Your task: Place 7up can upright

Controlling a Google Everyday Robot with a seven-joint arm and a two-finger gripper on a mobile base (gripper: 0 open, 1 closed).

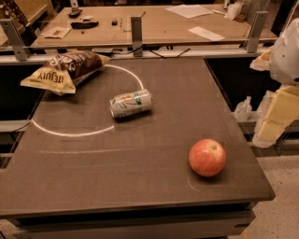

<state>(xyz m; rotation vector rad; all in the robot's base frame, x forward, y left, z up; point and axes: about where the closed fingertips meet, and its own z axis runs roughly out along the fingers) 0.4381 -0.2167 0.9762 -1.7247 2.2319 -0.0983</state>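
One 7up can [131, 103] lies on its side mid-desk [140, 182], between chip bag [65, 71] and apple [207, 157]. End effector [279, 109] at right edge, well apart from can; grip open. Advice: grasp across the body, tip base down, release gently

This looks like a robotics lab or test room. A dark bench [140, 177] bears a white marked circle [70, 133]. Behind it stand plain wooden worktables [154, 23] strewn with papers [189, 10] and small tools [84, 23], with metal brackets [136, 30] and cables [126, 50] along the edge. The robot's gripper [278, 114] hangs at the right, beside the bench.
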